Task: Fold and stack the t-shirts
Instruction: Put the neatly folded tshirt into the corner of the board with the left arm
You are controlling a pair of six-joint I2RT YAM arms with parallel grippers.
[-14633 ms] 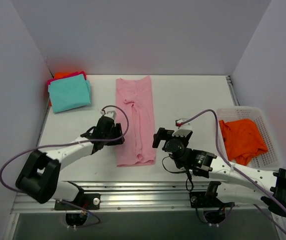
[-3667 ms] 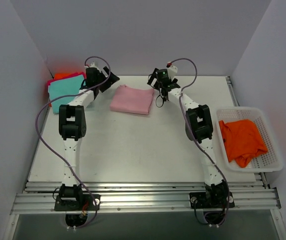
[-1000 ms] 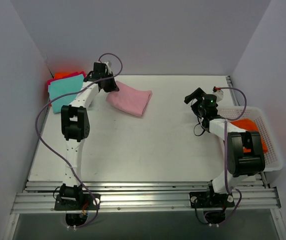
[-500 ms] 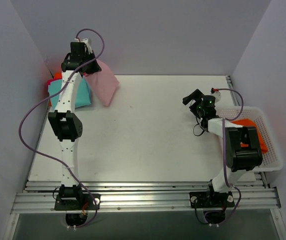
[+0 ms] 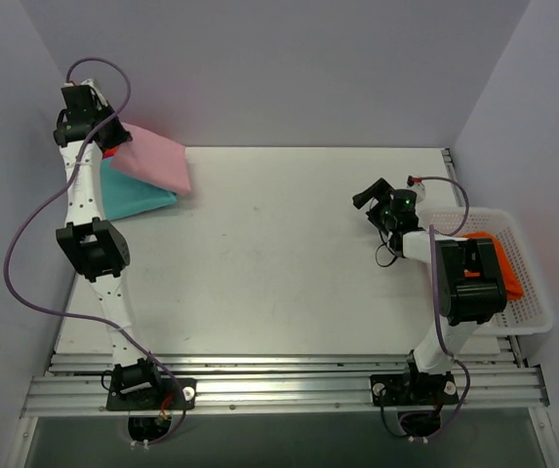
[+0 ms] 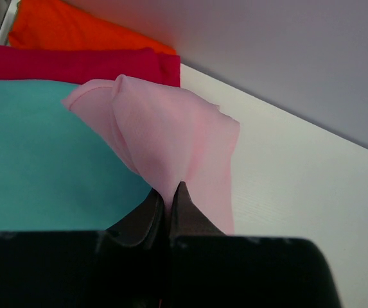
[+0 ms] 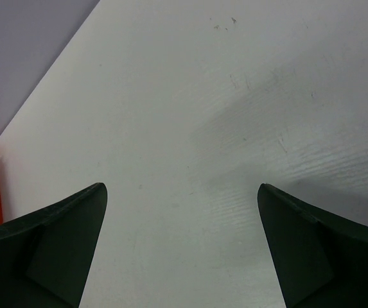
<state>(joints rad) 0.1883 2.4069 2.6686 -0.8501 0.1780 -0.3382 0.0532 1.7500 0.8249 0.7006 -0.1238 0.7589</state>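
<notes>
The left pincer (image 6: 169,194) is pinching the pink shirt (image 6: 171,128); it is hanging partly over the teal shirt (image 6: 42,160) at the table's (image 5: 279,253) far-left corner.

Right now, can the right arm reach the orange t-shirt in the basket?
Probably yes: the right claw is open and empty over bare table beside the basket, with nothing lying on the orange t-shirt.

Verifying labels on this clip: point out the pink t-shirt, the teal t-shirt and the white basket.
pink t-shirt (image 5: 159,158), top external view, middle of the fold.
teal t-shirt (image 5: 133,198), top external view, exposed near part.
white basket (image 5: 538,297), top external view, right mesh wall.
</notes>
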